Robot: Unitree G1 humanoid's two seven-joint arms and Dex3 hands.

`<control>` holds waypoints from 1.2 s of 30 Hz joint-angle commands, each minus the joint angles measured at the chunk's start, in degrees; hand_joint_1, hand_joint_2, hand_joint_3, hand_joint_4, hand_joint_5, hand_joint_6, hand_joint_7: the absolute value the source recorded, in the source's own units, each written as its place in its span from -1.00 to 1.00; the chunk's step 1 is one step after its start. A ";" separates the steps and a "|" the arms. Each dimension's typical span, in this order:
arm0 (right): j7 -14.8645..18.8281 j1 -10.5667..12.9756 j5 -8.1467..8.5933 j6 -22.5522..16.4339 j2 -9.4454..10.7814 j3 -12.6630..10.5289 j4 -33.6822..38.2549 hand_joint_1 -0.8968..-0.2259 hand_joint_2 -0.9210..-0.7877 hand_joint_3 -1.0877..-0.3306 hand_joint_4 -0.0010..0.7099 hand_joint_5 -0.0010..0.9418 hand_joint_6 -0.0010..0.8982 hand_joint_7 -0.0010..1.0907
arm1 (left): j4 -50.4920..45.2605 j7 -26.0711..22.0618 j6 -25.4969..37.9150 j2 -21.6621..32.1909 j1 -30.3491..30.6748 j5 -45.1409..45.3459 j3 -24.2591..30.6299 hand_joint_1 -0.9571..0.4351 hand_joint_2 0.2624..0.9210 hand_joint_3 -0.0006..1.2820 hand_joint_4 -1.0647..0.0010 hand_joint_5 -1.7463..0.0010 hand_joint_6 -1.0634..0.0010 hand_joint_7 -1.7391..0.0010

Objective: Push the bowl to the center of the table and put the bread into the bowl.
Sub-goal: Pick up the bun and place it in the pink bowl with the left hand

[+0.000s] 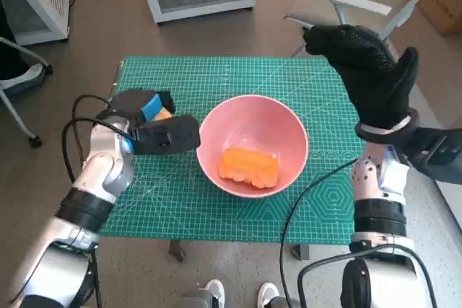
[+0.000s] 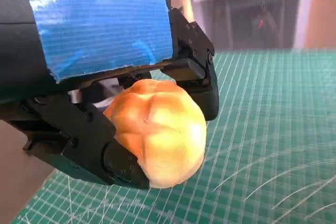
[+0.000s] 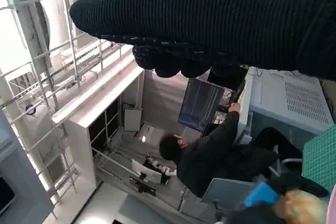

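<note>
Head view: pink bowl (image 1: 253,146), bread (image 1: 249,166) inside, at the worktop (image 1: 303,210) centre. At nine o'clock, left hand (image 1: 155,124) grips a bread roll (image 2: 160,129). At three o'clock, right hand (image 1: 368,73) raised, fingers spread, empty.
</note>
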 commanded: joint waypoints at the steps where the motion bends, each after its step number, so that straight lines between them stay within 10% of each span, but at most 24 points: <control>1: 0.12 1.08 -0.13 0.33 0.22 0.08 0.48 -0.25 -1.00 0.01 -0.41 -1.00 -0.85 -0.08 | -15.50 -1.89 1.91 2.66 4.09 0.62 4.43 0.38 0.87 -0.80 -0.37 -0.29 -0.16 -0.37; 16: 0.66 0.37 0.07 0.28 0.10 0.09 1.19 -0.21 -1.00 -0.05 -0.40 -0.99 -0.87 -0.06 | -37.90 -2.03 2.68 0.10 8.39 3.36 8.73 0.38 0.98 -0.98 -0.46 -0.07 -0.31 -0.41; 36: 1.38 0.62 0.01 -0.40 -0.11 0.10 1.20 -0.22 -1.00 -0.06 -0.39 -0.99 -0.88 -0.04 | -36.64 -1.76 -7.36 -9.27 5.26 3.29 2.81 0.38 0.99 -0.98 -0.51 -0.15 -0.22 -0.36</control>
